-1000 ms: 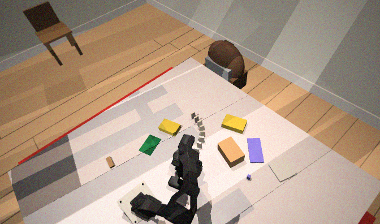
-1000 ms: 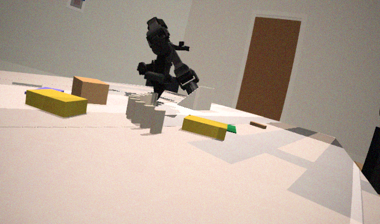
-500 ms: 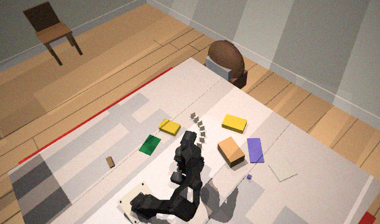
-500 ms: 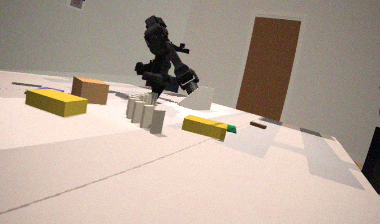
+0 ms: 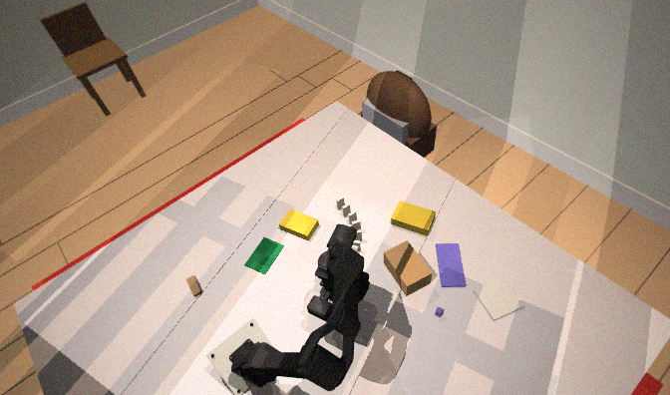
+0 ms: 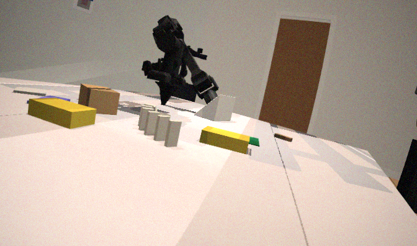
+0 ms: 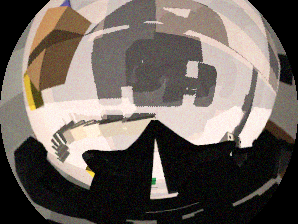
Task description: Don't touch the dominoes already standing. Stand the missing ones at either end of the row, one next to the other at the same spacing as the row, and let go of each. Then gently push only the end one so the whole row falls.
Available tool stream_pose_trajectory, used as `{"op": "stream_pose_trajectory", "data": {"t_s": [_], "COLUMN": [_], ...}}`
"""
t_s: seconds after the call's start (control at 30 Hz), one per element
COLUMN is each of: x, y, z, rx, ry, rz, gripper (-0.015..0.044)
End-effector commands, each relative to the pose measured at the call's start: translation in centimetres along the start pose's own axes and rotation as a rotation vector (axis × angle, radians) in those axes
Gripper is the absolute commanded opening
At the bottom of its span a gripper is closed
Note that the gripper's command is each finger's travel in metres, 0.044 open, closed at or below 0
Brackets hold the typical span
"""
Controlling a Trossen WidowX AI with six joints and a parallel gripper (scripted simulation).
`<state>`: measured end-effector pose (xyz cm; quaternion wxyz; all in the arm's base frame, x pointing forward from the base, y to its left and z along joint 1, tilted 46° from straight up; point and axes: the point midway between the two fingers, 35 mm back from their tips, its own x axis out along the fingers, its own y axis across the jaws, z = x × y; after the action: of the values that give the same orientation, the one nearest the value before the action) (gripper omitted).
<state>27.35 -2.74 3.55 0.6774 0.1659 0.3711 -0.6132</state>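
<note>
The row of grey dominoes (image 5: pixel 353 218) (image 6: pixel 172 133) (image 7: pixel 60 151) curves across the table. Several at its far end stand upright and apart. Toward the arm, the dominoes (image 7: pixel 103 121) look tipped over in a line, leaning or lying on one another; in the exterior view they are mostly hidden behind the upright ones. My gripper (image 6: pixel 163 102) (image 7: pixel 154 123) is shut with nothing between its fingers. It points down above the table, past the arm-side end of the row. In the top view the arm hides its fingertips and part of that end.
Yellow blocks (image 5: pixel 299 222) (image 5: pixel 413 216) flank the row. A brown block (image 5: pixel 413 271) (image 6: pixel 103 101) and a purple plate (image 5: pixel 450 265) lie right of the arm in the top view. A green plate (image 5: pixel 264 255) and small brown block (image 5: pixel 193 285) lie left. A purple cube (image 5: pixel 439 312) is nearby.
</note>
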Motion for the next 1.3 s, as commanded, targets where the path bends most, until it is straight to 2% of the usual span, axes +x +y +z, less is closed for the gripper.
{"op": "stream_pose_trajectory", "data": {"t_s": [0.0,0.13,1.27], "x": [-1.8,-4.2,-4.2], "y": [0.9,1.7,1.7], "z": [-0.4,-2.1,-2.1], "rx": [-0.01,-0.082,-0.082], "ry": [0.012,0.0,0.0], "rz": [-0.001,-0.013,-0.013], "gripper": [0.0,0.0,0.0]}}
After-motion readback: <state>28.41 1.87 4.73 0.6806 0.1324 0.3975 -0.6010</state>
